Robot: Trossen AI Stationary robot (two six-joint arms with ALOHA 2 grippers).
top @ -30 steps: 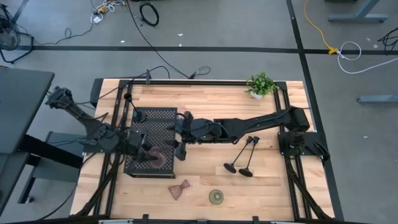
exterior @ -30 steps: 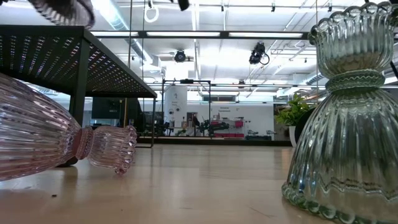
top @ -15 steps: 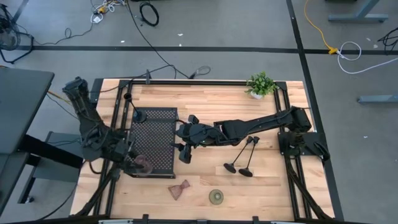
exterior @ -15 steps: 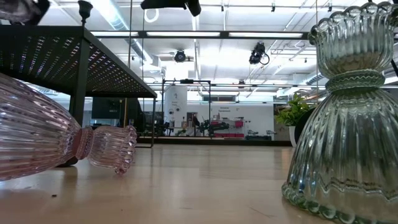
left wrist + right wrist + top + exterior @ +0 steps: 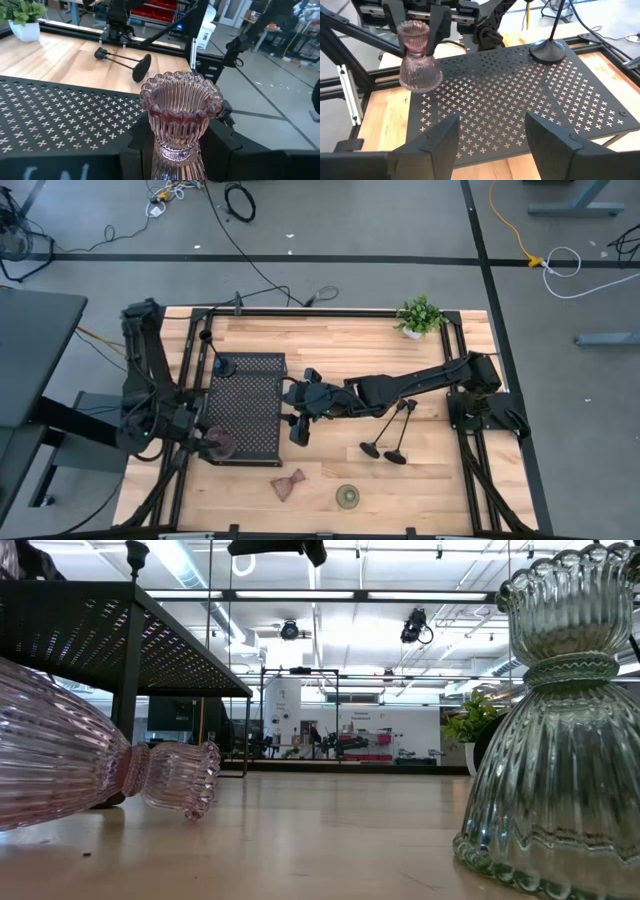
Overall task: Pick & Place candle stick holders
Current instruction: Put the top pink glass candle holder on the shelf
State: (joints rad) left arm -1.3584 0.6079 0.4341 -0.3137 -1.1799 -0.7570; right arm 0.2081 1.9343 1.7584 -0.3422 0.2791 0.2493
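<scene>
1. left gripper (image 5: 421,22) has its fingers clamped round the waist of a squat holder (image 5: 181,117), pinkish-brown ribbed glass, carried upright and clear of the tray (image 5: 245,405), at the tray's near left corner in the high view. gripping at the narrow waist probably keeps the flared ends from slipping through.

2. right gripper (image 5: 492,137) hangs just off the tray's right edge with its jaws wide and nothing between them, facing across the tray; it looks like it is waiting.

3. tray stands on legs above the table (image 5: 330,345). one tall black stem (image 5: 551,30) stands upright on its far left corner.

4. other two stems (image 5: 395,430) lie tipped over on the table to the right of the right gripper, bases toward the near edge, close together.

5. pink holder (image 5: 288,485) lies on its side near the front edge, and the olive-green one (image 5: 347,497) stands upright just right of it, apart.

6. potted plant (image 5: 419,315) sits at the far right of the table, out of the way.

7. judging by this, the carried holder is in mid-transfer; where it should go cannot be told. a tilt on release could topple it.
</scene>
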